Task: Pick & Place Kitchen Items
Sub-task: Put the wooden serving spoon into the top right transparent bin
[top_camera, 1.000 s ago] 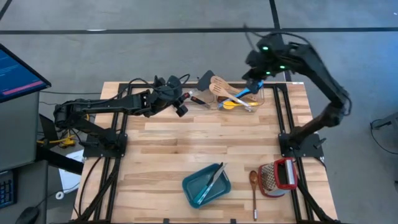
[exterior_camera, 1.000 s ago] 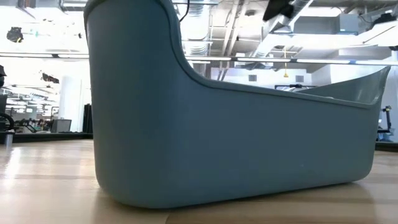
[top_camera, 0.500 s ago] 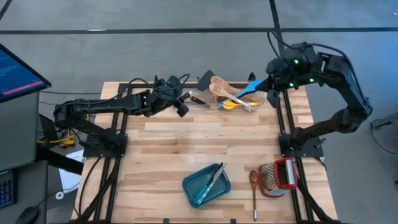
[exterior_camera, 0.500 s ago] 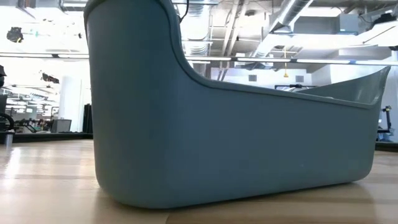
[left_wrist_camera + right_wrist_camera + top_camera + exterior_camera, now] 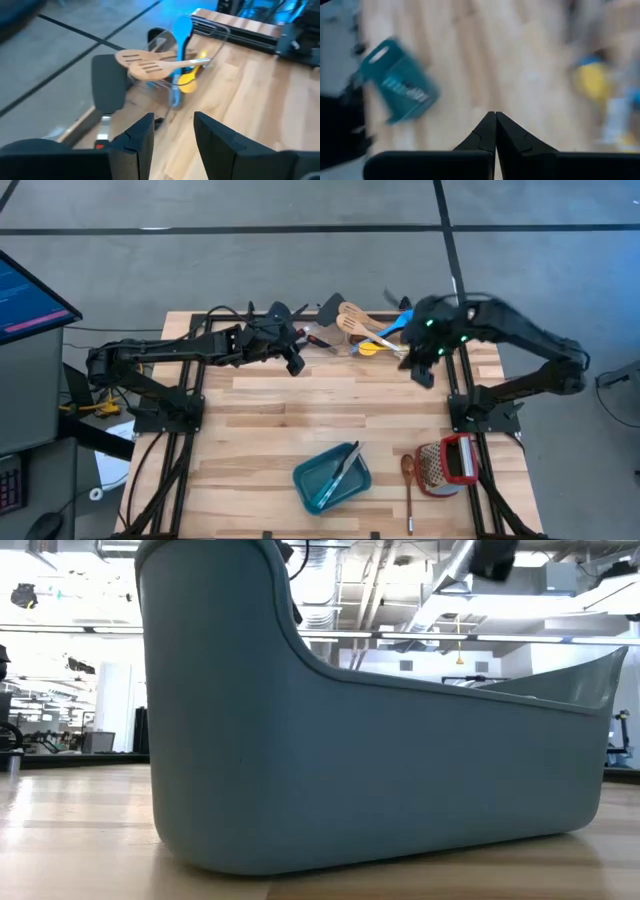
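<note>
- The left tool (image 5: 296, 366) hovers at the tabletop's (image 5: 300, 415) far edge, fingers (image 5: 137, 140) apart, gripping nothing.
- The kitchen items (image 5: 362, 332) lie heaped just right of it: black spatula (image 5: 107, 82), pale slotted wooden spatulas (image 5: 145, 60), blue spoon (image 5: 181, 35) and yellow spoon (image 5: 188, 82).
- The right tool (image 5: 422, 370), fingers together, has swung from beyond the far right corner down over the tabletop beside the heap.
</note>
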`<act>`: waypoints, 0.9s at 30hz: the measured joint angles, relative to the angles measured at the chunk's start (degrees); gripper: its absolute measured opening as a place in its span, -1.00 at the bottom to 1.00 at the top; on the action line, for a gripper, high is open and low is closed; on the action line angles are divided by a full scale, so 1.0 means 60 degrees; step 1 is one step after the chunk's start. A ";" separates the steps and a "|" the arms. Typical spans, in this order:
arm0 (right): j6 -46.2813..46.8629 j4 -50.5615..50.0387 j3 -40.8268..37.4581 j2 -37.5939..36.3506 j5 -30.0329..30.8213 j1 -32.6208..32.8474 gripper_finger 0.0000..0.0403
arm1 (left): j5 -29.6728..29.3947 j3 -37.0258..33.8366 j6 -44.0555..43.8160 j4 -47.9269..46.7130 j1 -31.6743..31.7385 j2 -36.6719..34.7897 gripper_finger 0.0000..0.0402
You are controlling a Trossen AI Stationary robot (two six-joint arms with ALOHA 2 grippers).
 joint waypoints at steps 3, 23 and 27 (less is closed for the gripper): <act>0.0067 0.0423 -0.1405 -0.0177 -0.1527 0.0000 -1.00 | 0.0328 0.0000 -0.0196 0.0001 0.0000 0.0000 -0.37; 0.1049 0.1599 -0.5752 0.1037 -0.4200 0.1372 -1.00 | 0.0864 -0.0004 -0.0276 0.0088 -0.1108 0.0000 -0.57; 0.1800 0.2541 -0.6181 0.1481 -0.4203 0.2058 -1.00 | 0.0862 -0.0004 -0.0273 0.0089 -0.1205 0.0000 -0.57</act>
